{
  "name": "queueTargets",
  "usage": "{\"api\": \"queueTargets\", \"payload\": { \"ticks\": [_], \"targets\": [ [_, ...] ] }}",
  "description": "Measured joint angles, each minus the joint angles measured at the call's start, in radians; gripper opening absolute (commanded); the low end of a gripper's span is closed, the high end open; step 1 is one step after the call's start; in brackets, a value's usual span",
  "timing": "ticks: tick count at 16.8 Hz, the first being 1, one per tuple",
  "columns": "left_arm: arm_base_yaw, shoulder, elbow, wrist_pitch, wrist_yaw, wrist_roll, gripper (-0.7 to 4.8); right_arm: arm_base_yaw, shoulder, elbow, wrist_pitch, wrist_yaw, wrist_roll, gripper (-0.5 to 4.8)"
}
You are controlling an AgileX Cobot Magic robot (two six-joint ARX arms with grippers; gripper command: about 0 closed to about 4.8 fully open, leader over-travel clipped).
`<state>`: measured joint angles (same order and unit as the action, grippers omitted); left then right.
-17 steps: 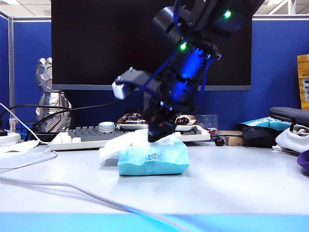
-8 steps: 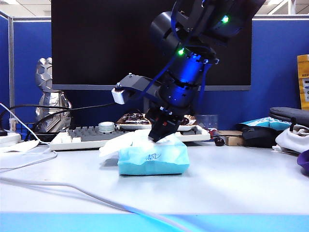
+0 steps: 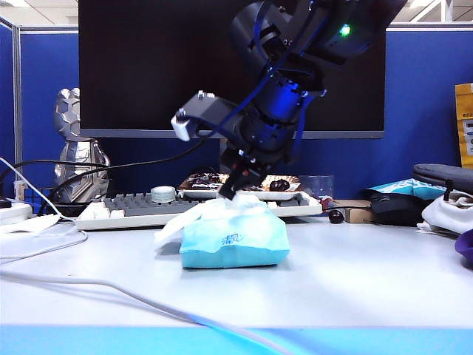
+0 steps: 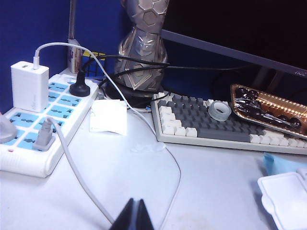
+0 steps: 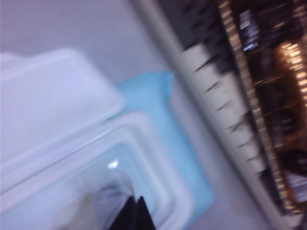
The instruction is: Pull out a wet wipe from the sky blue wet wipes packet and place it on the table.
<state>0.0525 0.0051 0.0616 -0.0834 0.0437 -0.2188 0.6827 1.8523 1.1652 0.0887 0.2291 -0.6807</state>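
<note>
My right pincer [image 3: 230, 190] sits clenched at the packet [image 3: 233, 238] mid-frame on the bench [image 3: 355, 281]; I'd lift slowly so the wipe [image 3: 238, 204] follows. Left pincer [image 4: 134, 215], bottom centre, clenched, idle.

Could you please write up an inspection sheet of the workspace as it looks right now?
Surface: pale table with a blue strip along its front rim.
Job's things: sky blue wet wipes packet lies mid-table, lid flap open; a wet wipe sticks up from its top opening.
Clutter: keyboard, a tape roll lying on it, a tray of dark snacks, silver figurine.
Grippers: right gripper is shut at the top of the packet, apparently pinching the wipe; left gripper is shut, empty, above bare table.
Cables: white cable crosses the table; power strip with plugs and a charger.
Surroundings: dark monitor, blue partition.
</note>
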Motion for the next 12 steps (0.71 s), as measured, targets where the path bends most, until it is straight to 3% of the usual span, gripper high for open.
{"api": "queueTargets", "payload": {
  "ticks": [12],
  "targets": [
    [0.0, 0.0, 0.0, -0.002, 0.0, 0.0, -0.01, -0.037, 0.027, 0.0, 0.184, 0.034, 0.002, 0.0]
  ]
}}
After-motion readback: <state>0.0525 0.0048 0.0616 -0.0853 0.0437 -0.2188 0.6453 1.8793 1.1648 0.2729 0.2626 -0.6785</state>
